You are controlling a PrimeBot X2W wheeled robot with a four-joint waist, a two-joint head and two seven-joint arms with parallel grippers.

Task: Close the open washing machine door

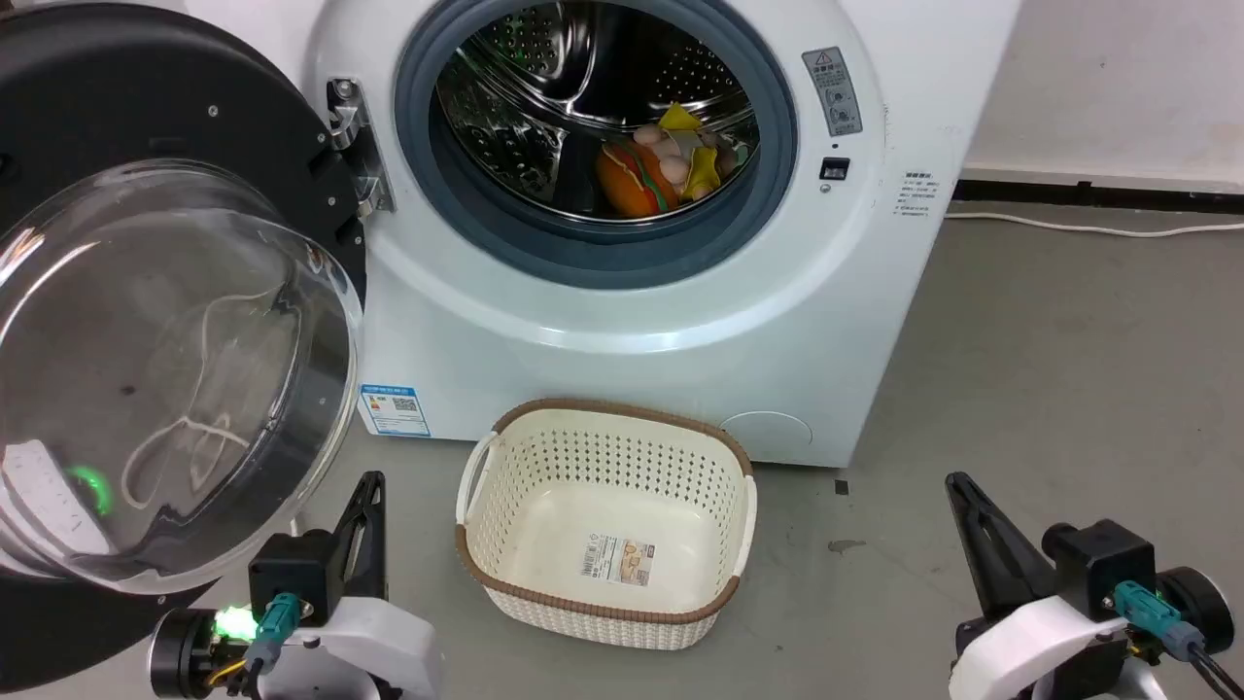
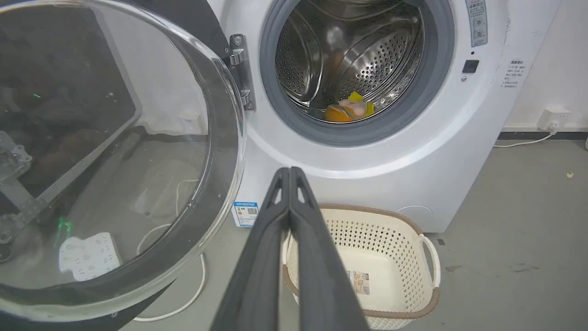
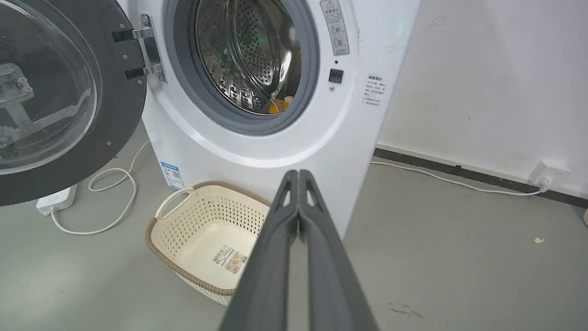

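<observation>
the left pincer [image 1: 372,488] sat at the lower left of the head view, its two dark fingers pressed flat together and holding nothing. the right pincer [image 1: 962,491], at the lower right, was pinched shut and empty just the same. just above and beside the left one hung the washing machine door [image 1: 165,340], swung wide on its hinge [image 1: 350,146] and taking up the left side of the frame, its glass bowl bulging toward the robot. to the right of it the washing machine [image 1: 632,321] stood with its drum mouth bare, a few bright toys [image 1: 661,165] lying inside. a cream basket [image 1: 544,476] sat on the floor in the lower middle, between the two pincers and just in front of the machine.

i'd say the push had not begun. what worried me was that closed fingers could skate off that slick curved glass, or the arm sweeping right might clip the basket. a weak shove might also leave the latch uncaught, so the door would bounce back open.
</observation>
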